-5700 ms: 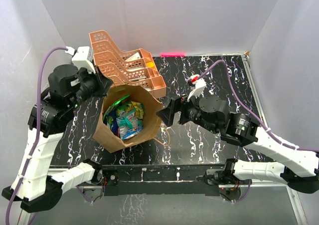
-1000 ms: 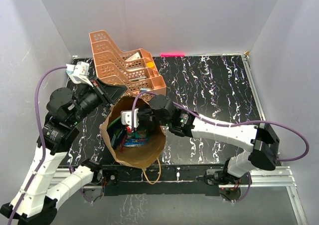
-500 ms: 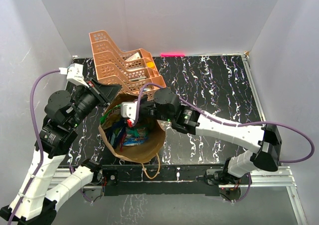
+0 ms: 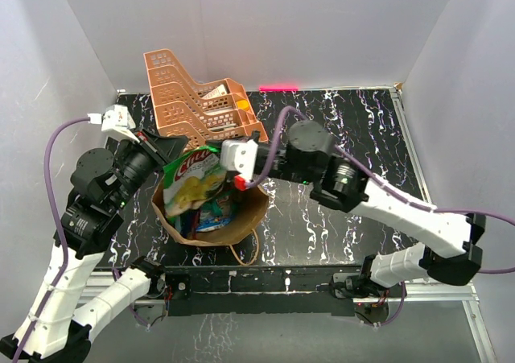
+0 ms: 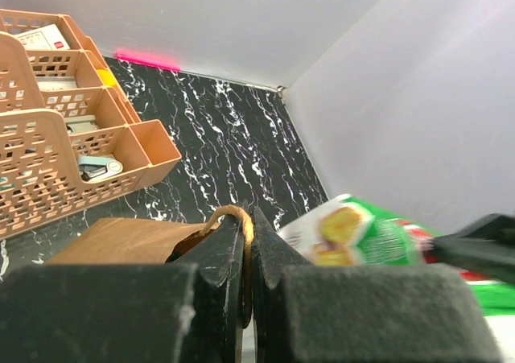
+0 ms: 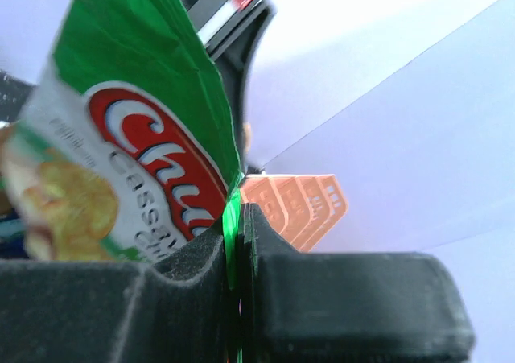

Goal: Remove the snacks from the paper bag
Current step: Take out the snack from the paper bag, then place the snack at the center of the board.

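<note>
The brown paper bag (image 4: pixel 241 222) stands open at the near left of the table with more snacks (image 4: pixel 216 216) inside. My left gripper (image 5: pixel 248 228) is shut on the bag's twine handle (image 5: pixel 233 215) at its far left rim. My right gripper (image 6: pixel 237 218) is shut on the edge of a large green chip bag (image 6: pixel 137 138) with a red logo. That green chip bag (image 4: pixel 191 179) hangs above the paper bag's mouth, lifted out of it. It shows blurred in the left wrist view (image 5: pixel 378 238).
An orange mesh tiered tray rack (image 4: pixel 197 105) stands just behind the paper bag, with small oddments in it. A second twine handle (image 4: pixel 245 262) hangs at the bag's near side. Black marbled table (image 4: pixel 346 138) stretches to the right. White walls enclose the back and sides.
My right gripper has risen out of the paper bag, pulling the green chip bag up with it. The left gripper keeps its hold on the handle.
</note>
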### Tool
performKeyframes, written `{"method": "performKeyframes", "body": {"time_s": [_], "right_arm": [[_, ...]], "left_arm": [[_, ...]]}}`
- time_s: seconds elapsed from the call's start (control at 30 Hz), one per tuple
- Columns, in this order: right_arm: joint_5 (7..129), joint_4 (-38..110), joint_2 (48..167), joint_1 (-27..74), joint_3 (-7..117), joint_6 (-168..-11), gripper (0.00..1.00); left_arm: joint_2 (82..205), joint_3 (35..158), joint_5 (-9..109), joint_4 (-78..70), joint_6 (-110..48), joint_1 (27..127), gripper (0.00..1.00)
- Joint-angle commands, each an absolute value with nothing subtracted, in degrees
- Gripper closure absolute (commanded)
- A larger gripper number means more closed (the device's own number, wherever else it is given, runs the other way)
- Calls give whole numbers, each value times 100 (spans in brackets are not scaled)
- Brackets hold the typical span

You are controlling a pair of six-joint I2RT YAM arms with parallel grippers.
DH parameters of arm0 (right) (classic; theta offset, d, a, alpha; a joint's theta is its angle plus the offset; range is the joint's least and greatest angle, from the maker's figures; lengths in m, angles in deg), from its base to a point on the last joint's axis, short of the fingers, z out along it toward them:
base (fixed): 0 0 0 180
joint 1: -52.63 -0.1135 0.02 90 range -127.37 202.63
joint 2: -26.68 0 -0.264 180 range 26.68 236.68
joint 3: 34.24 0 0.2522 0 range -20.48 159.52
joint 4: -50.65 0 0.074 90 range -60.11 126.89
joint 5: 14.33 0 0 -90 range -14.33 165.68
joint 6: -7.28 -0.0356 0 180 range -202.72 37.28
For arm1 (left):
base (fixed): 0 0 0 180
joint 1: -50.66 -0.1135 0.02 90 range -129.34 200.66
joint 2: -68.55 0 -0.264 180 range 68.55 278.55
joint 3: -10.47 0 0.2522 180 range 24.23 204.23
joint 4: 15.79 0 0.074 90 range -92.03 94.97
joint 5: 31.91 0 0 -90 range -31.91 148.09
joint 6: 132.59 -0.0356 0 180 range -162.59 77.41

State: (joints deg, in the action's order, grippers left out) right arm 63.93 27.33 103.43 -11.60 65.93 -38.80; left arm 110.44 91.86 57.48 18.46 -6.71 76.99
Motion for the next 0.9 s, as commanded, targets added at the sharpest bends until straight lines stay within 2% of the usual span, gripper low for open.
{"method": "performKeyframes", "body": {"time_s": [0.0, 0.23, 0.47, 0.53, 0.67, 0.87], "right_arm": [[6604, 2793, 9781, -1162, 7391, -4157, 92], [8017, 2496, 9653, -1162, 8193, -4365, 92], [11372, 2948, 9887, -1139, 8355, -3548, 92], [11935, 3038, 10039, -1032, 8422, -3401, 92], [12262, 3058, 10215, -406, 8313, -3704, 92], [12077, 2491, 10460, 1147, 7640, -4954, 92]], "left_arm": [[10923, 9438, 5984, 1632, -727, 7703, 100], [10927, 9453, 6045, 1774, -758, 7703, 100], [10881, 9535, 6076, 1924, -821, 7703, 100], [10880, 9563, 6096, 1985, -835, 7702, 100], [10842, 9555, 6074, 2021, -824, 7703, 100], [10825, 9599, 5979, 2046, -831, 7700, 100]]}}
